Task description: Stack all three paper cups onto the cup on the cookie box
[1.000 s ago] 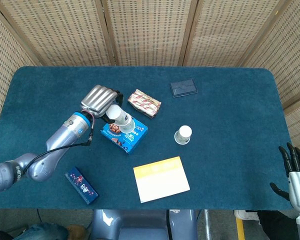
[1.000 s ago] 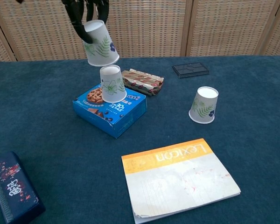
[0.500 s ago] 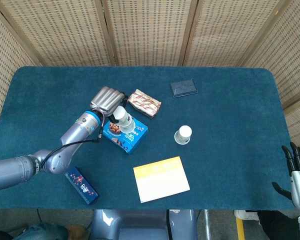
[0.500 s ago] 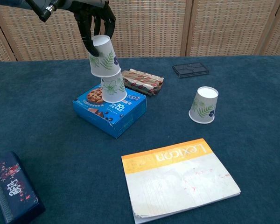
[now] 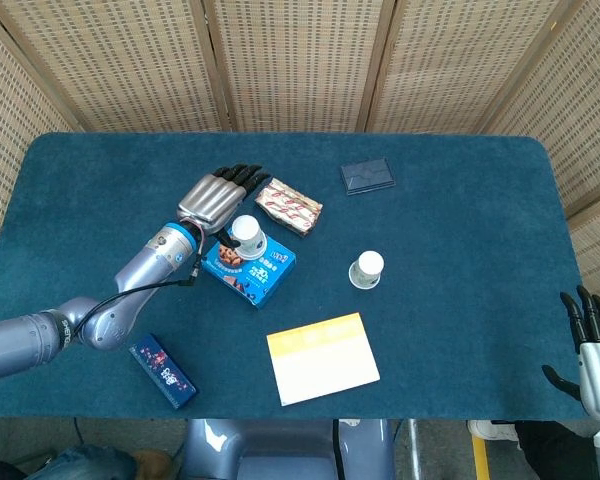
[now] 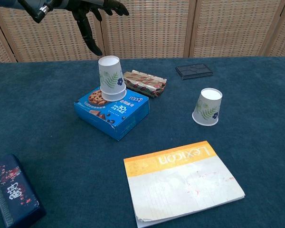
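A stack of upside-down paper cups (image 6: 110,79) (image 5: 247,236) with leaf prints stands on the blue cookie box (image 6: 111,111) (image 5: 251,268). My left hand (image 6: 92,12) (image 5: 217,195) hovers just above and behind the stack, fingers spread, holding nothing. Another leaf-print paper cup (image 6: 207,107) (image 5: 366,269) stands upside down, alone on the cloth to the right. My right hand (image 5: 592,340) hangs open off the table's front right corner, far from the cups.
A red-and-white wrapped packet (image 6: 145,82) lies just behind the cookie box. A dark flat case (image 6: 194,71) sits further back. An orange-and-white booklet (image 6: 180,179) lies in front. A dark blue box (image 6: 13,195) lies at the front left.
My left hand lowered its cup onto the cup on the cookie box, let go, and its fingers spread open above the stack.
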Motion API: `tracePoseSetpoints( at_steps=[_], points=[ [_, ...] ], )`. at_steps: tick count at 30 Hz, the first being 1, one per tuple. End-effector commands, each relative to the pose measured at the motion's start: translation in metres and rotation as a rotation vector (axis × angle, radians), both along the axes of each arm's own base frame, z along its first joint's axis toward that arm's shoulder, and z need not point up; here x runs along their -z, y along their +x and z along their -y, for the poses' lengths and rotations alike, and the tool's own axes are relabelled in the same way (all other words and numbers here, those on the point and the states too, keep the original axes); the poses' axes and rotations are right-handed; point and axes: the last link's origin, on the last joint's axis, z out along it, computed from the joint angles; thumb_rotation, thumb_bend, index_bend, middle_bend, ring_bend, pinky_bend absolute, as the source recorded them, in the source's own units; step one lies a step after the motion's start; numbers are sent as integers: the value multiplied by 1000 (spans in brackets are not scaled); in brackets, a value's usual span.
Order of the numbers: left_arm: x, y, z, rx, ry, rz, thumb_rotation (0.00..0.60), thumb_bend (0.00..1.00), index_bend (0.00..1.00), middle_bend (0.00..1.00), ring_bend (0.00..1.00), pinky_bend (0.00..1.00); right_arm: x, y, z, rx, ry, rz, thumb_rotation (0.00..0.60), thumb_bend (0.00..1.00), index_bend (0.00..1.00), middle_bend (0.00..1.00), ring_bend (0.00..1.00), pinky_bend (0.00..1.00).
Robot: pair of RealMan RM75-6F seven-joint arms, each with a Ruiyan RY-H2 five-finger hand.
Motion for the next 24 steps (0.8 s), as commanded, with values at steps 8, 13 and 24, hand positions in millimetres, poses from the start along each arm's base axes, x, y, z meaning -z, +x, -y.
tracePoseSetpoints(
  at_steps=[8, 13, 24],
  points=[
    [-28, -39, 13, -42, 54, 66, 600, 0, 0, 0, 0, 0, 1, -4, 3, 13, 6, 5, 600, 0, 0, 0, 0, 0],
    [-45, -85, 39, -98, 183, 99, 600, 0, 0, 0, 0, 0, 4, -8, 22, -3, 35, 10, 600, 0, 9, 0, 0, 0],
    [-78, -205, 166, -362, 471, 129, 600, 0, 0, 0, 0, 0, 45, 48, 112, -236, 359, 7, 600, 0, 132, 113, 60, 55]
  ],
)
